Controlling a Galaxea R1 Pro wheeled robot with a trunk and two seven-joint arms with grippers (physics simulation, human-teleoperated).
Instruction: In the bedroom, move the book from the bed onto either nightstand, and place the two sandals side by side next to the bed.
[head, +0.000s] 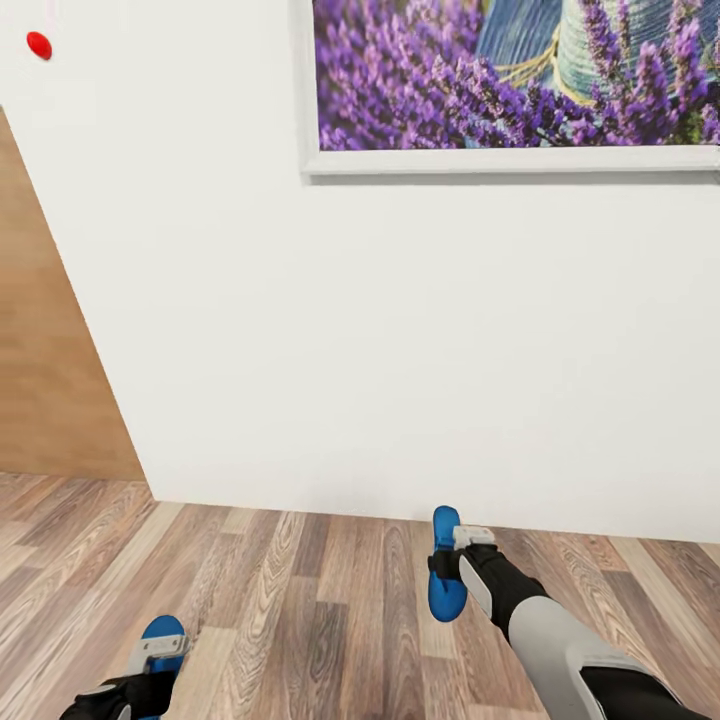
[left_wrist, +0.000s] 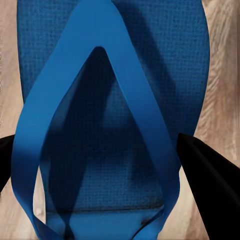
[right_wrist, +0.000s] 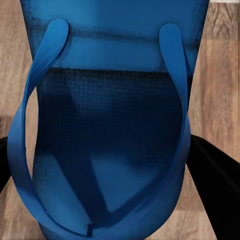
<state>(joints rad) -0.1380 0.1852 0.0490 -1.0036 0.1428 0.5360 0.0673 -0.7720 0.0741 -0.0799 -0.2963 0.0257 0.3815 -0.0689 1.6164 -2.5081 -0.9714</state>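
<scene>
Both blue sandals are held above the wood plank floor. My left gripper (head: 152, 660), at the bottom left of the head view, is shut on one sandal (head: 163, 634). My right gripper (head: 446, 566) is shut on the other sandal (head: 444, 590), which hangs lengthwise near the wall. In the left wrist view that sandal (left_wrist: 115, 75) shows its V strap up close, with a black finger (left_wrist: 210, 190) against its edge. The right wrist view has the other sandal (right_wrist: 115, 100) between dark fingers (right_wrist: 217, 185). The book, the bed and the nightstand are out of view.
A white wall (head: 400, 330) stands close ahead, with a framed lavender picture (head: 520, 80) high on it. A light wood panel (head: 50, 370) meets the wall at the left. Wood plank floor (head: 300, 600) runs between me and the wall.
</scene>
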